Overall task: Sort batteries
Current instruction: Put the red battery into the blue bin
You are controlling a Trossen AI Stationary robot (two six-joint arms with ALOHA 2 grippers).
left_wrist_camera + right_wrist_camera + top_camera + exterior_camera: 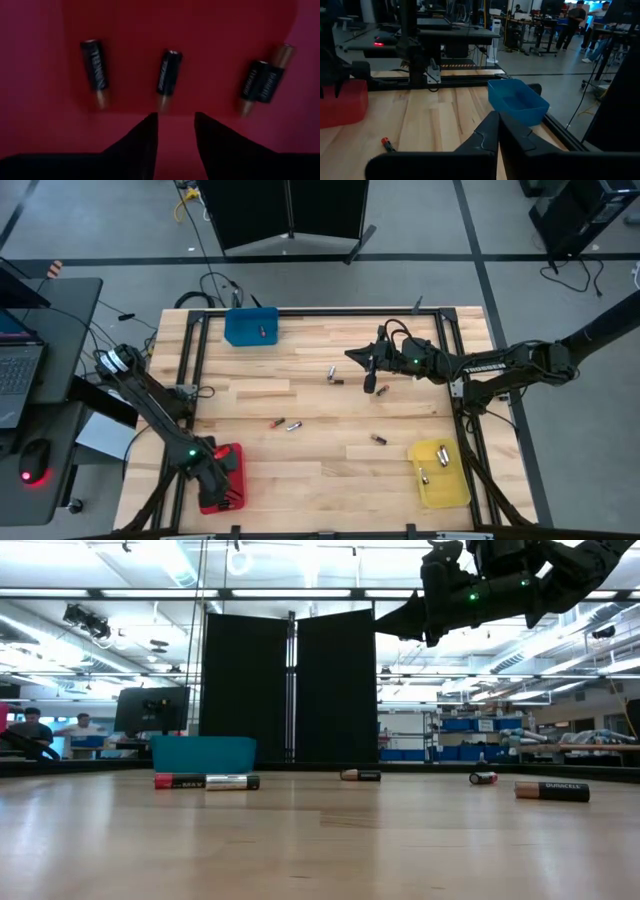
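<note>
Left wrist view: open left end effector over red tray holding batteries.

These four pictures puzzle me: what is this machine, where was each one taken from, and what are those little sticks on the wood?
It is a robot with two dark arms at a wooden table, sorting batteries into coloured trays. One picture looks straight down, one looks level across the tabletop, and two come from cameras on the arms' wrists. The left gripper hangs over the red tray, fingers parted and empty; four batteries lie in the tray below it. The right gripper hovers shut above the table's middle, holding nothing I can see. Loose batteries lie scattered on the wood. A blue tray sits at the far edge, a yellow tray near the right arm.
</note>
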